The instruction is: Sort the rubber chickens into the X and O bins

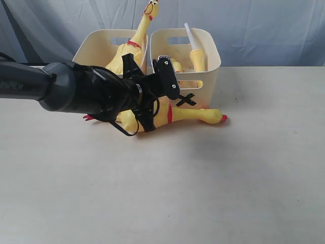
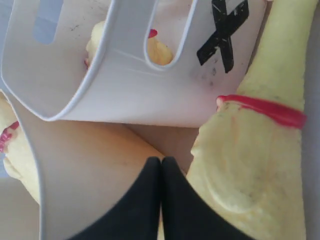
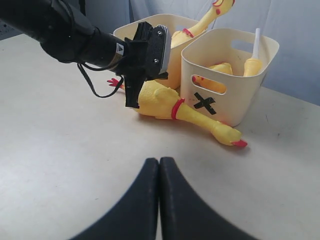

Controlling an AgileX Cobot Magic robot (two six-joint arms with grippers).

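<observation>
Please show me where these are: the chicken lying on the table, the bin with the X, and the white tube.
chicken on the table (image 3: 200, 120): right wrist view, on its yellow neck.
X bin (image 3: 236, 100): right wrist view, on its front wall.
white tube (image 1: 189, 35): exterior view, about halfway along it.

Pale tabletop (image 1: 203, 193), wrinkled blue-grey curtain (image 1: 264, 25) behind.

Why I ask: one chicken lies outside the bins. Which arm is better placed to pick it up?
Left. The left gripper hangs right beside the chicken lying before the X bin, though its jaws are shut on nothing. The right gripper sits farther back over the table.
</observation>
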